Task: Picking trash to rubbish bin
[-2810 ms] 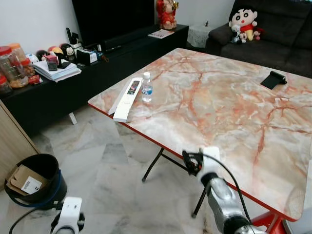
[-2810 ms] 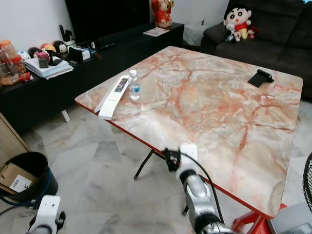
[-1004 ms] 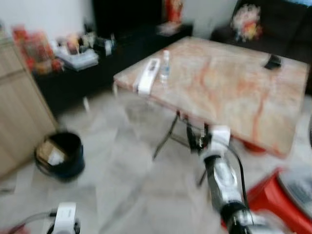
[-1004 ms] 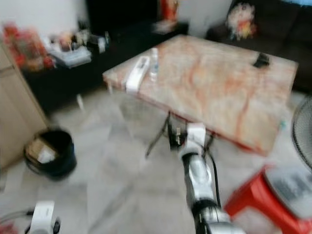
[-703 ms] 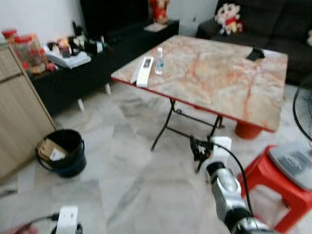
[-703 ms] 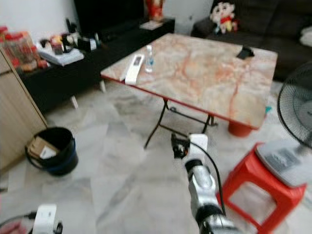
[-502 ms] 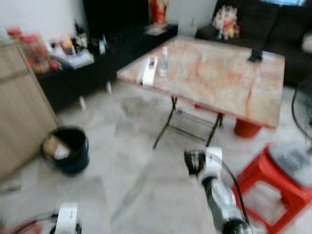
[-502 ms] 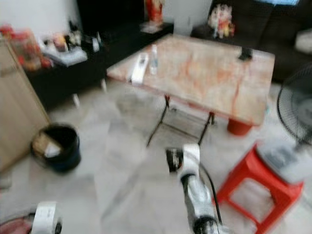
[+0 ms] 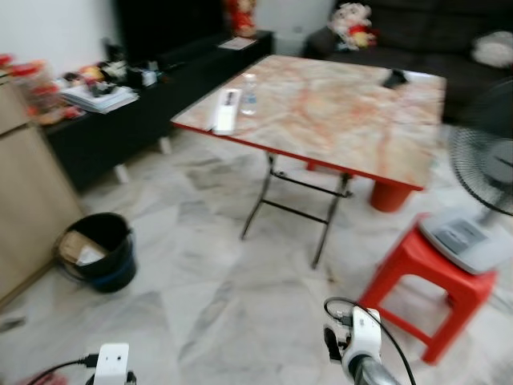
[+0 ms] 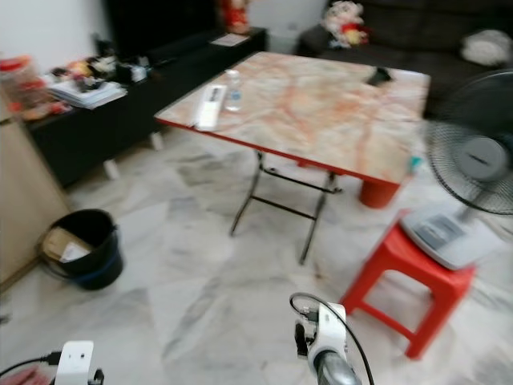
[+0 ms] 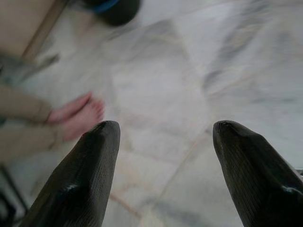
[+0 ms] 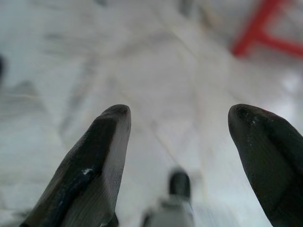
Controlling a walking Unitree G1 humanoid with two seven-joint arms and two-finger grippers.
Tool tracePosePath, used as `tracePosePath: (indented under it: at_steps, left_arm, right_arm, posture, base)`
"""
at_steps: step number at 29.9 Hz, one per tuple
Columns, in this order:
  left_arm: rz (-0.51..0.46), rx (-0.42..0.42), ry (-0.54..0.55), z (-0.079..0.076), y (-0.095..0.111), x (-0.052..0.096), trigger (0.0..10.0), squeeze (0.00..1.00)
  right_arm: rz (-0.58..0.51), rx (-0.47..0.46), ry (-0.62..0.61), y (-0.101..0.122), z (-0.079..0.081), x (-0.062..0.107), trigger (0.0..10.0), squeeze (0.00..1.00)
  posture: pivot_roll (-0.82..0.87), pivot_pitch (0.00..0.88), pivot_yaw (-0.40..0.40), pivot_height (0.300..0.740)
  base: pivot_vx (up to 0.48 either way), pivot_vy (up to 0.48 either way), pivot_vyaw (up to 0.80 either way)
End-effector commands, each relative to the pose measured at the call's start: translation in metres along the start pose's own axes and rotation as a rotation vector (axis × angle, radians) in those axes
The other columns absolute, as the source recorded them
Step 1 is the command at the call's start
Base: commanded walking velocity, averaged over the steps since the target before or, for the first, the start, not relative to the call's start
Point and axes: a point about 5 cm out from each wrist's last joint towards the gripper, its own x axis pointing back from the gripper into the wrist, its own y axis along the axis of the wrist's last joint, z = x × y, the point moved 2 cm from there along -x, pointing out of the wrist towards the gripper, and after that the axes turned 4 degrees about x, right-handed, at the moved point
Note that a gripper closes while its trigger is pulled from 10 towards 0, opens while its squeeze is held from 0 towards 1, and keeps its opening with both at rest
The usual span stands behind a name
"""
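Note:
A black rubbish bin (image 9: pixel 100 250) with cardboard in it stands on the floor at the left, by a wooden cabinet. On the marble-topped folding table (image 9: pixel 353 120) farther ahead, a small plastic bottle (image 9: pixel 249 94) stands next to a long white box (image 9: pixel 224 111) near the table's left corner. Both arms hang low at the bottom of the eye views, far from the table and bin. My left gripper (image 11: pixel 165 130) is open over bare marble floor, and my right gripper (image 12: pixel 177 113) is open over the floor too. Nothing is between either pair of fingers.
A red plastic stool (image 9: pixel 433 277) carrying a fan (image 9: pixel 481 184) stands at the right. A black TV console (image 9: pixel 144 104) with clutter runs along the left wall, and a dark sofa (image 9: pixel 417 32) is behind the table. A person's bare feet (image 11: pixel 75 116) are on the floor near my left gripper.
The camera has backed away from the table, so more floor, the stool and the fan have come into view. My right arm has dropped lower in the picture.

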Motion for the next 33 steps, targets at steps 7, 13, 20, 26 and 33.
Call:
tracePosePath:
  at_steps: [7, 13, 20, 26, 33]
  left_arm:
    - [0.024, 0.003, 0.0, 0.0, 0.001, -0.002, 10.0, 0.0]
    - [0.027, -0.001, 0.001, 0.0, 0.001, -0.002, 10.0, 0.0]
    - [0.037, -0.004, 0.001, 0.001, -0.002, -0.001, 10.0, 0.0]
    - [0.045, -0.007, 0.004, 0.003, -0.005, 0.0, 10.0, 0.0]
    - [0.046, -0.015, 0.005, 0.005, -0.006, 0.0, 10.0, 0.0]
  right_arm:
    - [0.052, 0.028, -0.006, -0.012, 0.003, 0.002, 10.0, 0.0]
    - [0.073, 0.011, 0.003, -0.015, 0.005, 0.002, 10.0, 0.0]
    - [0.077, 0.038, 0.004, -0.015, 0.004, 0.002, 10.0, 0.0]
    - [0.076, 0.041, 0.003, -0.016, 0.005, 0.003, 10.0, 0.0]
    - [0.087, 0.028, 0.006, -0.018, 0.007, 0.003, 10.0, 0.0]
  posture:
    - [-0.05, 0.0, -0.002, 0.74]
    - [-0.05, 0.0, 0.002, 0.74]
    - [-0.05, 0.0, 0.002, 0.74]
    - [-0.04, 0.0, 0.005, 0.74]
    - [-0.04, 0.0, 0.01, 0.74]
  base:
    - [0.0, 0.0, -0.07]
    - [0.0, 0.309, -0.13]
    - [0.0, 0.429, -0.76]
    - [0.0, 0.48, 0.0]
    - [0.0, 0.48, -0.11]
